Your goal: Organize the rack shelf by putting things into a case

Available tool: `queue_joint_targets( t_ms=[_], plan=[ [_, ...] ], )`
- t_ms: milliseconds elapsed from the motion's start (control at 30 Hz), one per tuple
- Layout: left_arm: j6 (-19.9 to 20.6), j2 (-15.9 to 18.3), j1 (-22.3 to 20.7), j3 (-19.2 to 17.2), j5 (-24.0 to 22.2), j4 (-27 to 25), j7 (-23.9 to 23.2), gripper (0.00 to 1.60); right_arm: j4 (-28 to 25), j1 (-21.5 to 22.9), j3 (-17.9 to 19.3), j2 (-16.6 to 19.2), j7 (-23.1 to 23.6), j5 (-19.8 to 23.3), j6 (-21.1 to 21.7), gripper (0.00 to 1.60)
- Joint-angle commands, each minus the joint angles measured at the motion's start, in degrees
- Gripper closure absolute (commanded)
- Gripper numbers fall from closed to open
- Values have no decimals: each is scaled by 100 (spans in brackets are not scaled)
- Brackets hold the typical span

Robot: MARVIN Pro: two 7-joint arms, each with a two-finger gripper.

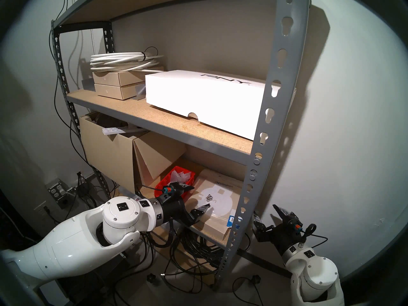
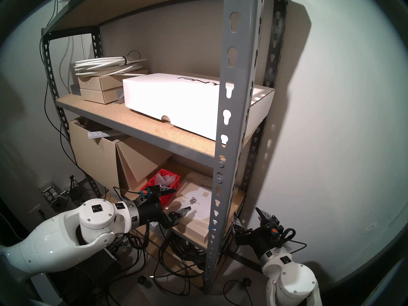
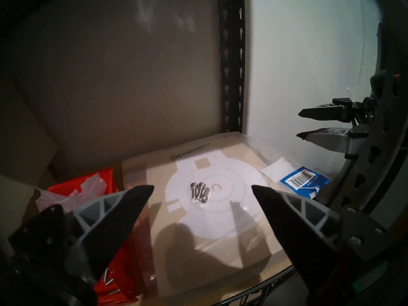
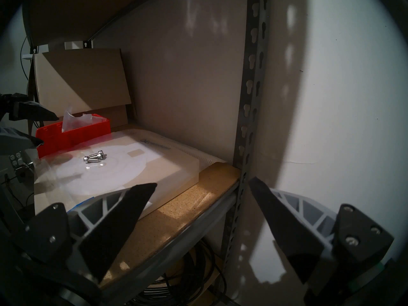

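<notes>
Three small silver screws (image 3: 199, 191) (image 1: 209, 197) (image 4: 95, 158) lie together on a flat tan box (image 3: 220, 243) on the rack shelf's (image 1: 271, 100) low board. My left gripper (image 3: 202, 187) (image 1: 198, 197) is open and empty, just short of the screws, which show between its fingertips in the left wrist view. Its left finger hangs over the near end of the red case (image 3: 66, 186) (image 1: 176, 179) (image 4: 72, 133). The case holds clear bags and a few small screws (image 3: 108, 279). My right gripper (image 4: 203, 182) (image 1: 265, 210) is open and empty, outside the rack's front right upright.
Tan cardboard boxes (image 1: 110, 153) stand left of and behind the case. A white PNY box (image 1: 205, 95), small tan boxes and coiled white cable (image 1: 123, 60) sit on the board above. Black cables (image 1: 194, 243) lie under the low board. A blue barcode label (image 3: 302, 179) sticks to the flat box.
</notes>
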Motion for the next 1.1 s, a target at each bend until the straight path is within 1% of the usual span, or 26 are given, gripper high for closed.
queue_joint_targets(
  t_ms=[0, 900, 933, 967, 1000, 1033, 1067],
  plan=[
    [-37, -60, -88, -72, 2, -105, 37, 0, -120, 30, 5, 5, -5, -3, -23, 0],
    [-39, -54, -98, -59, -8, -106, 51, 0, -120, 31, 11, -8, 7, -12, -24, 0],
    [-46, -46, -103, -31, 74, -113, 83, 0, -120, 32, 11, -9, 7, -12, -24, 0],
    [36, -49, -150, 10, 114, -95, 70, 0, -120, 32, 11, -9, 8, -13, -24, 0],
    [-31, -27, -189, 69, 249, -67, 13, 0, -120, 32, 12, -10, 8, -13, -24, 0],
    [-34, -34, -185, 81, 271, -65, 41, 0, -120, 32, 12, -10, 9, -13, -24, 0],
    [-22, -23, -234, 116, 307, -44, -40, 0, -120, 32, 12, -11, 9, -14, -24, 0]
  ],
)
